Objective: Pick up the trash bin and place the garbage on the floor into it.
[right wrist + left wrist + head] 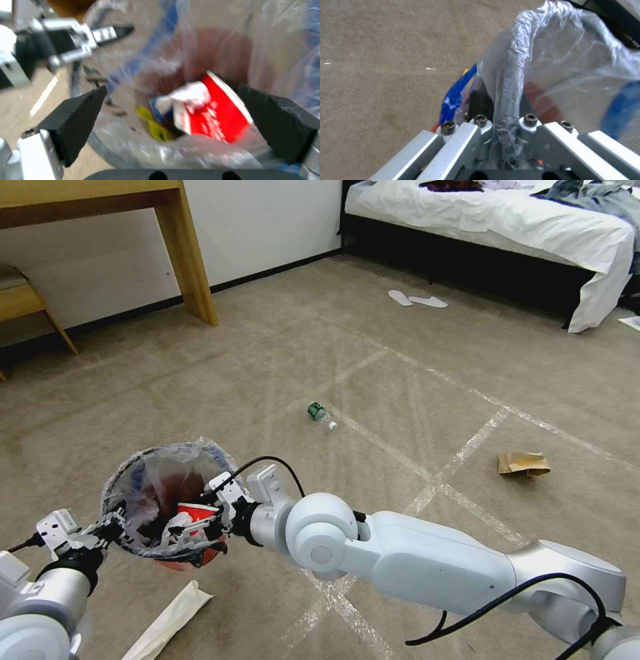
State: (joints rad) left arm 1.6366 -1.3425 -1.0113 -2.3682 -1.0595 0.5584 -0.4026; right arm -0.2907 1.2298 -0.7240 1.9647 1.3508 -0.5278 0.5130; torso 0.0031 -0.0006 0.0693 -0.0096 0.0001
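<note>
Red-and-white carton (213, 112) lies loose inside the trash bin (167, 493), between the right claw (173, 125) pads, which stand wide apart over the mouth. Left claw (506, 120) is clamped on the bagged rim, holding the bin off the floor (400, 400). Best now — keep the rim level. Green-labelled bottle (320, 415) and brown paper bag (523, 464) lie well apart from both claws.

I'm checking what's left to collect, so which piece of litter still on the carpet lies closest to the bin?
The long white paper wrapper, lying just beside the trash bin; the bottle and brown paper bag lie farther off.
</note>
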